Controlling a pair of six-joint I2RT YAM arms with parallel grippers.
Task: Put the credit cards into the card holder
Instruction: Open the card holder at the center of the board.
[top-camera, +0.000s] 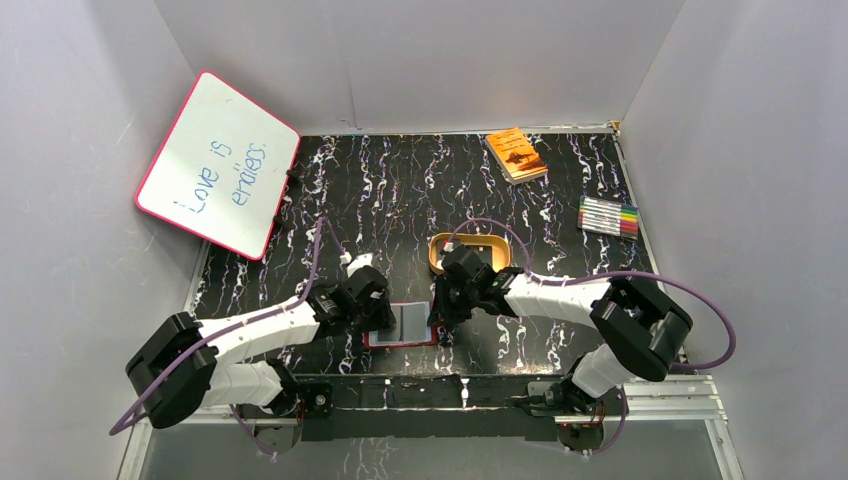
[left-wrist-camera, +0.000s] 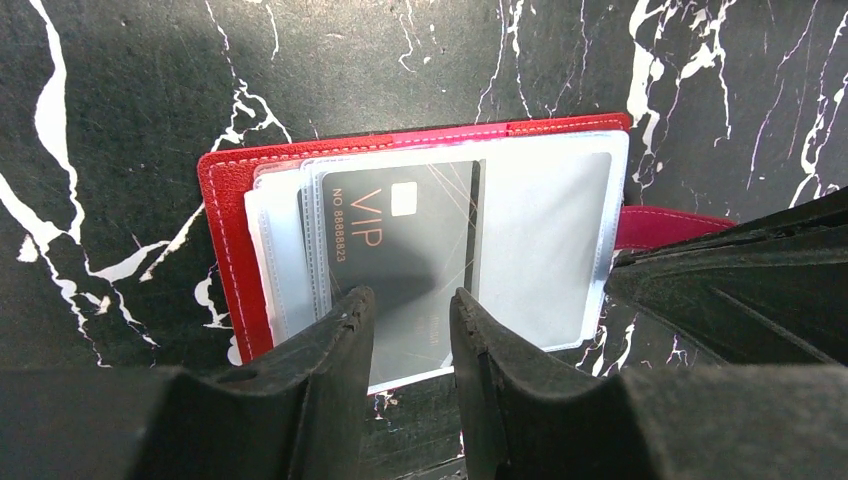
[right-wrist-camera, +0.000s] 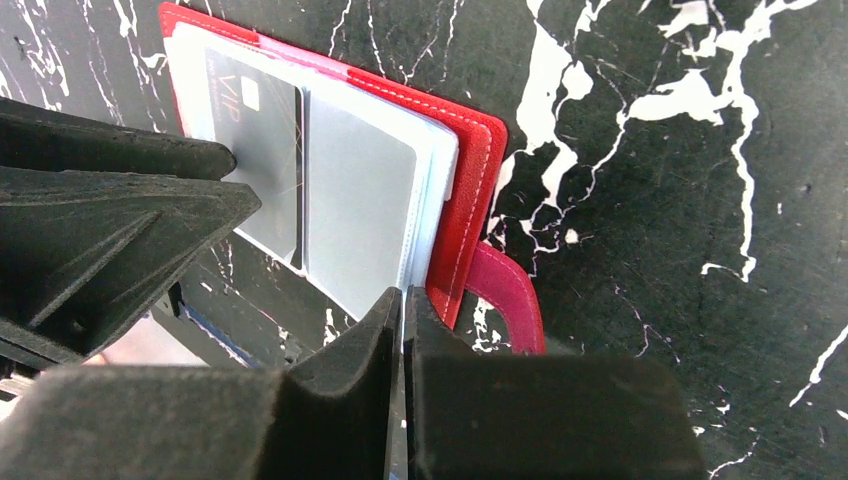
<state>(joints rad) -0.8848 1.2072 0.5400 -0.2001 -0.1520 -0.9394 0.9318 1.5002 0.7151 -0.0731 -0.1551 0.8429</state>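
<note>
As the right gripper (right-wrist-camera: 402, 305) pinches a sleeve (right-wrist-camera: 360, 200) of the card holder (right-wrist-camera: 472, 170), the left gripper (left-wrist-camera: 412, 305), jaws apart, hovers over the near end of the credit card (left-wrist-camera: 395, 235).

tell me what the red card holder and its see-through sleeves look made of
Card holder: looks like leather or faux leather, matte red, with pale stitching along the edge; which one is unclear.
Clear sleeves: likely soft transparent plastic, glossy; glare shows and the VIP card reads through.
</note>
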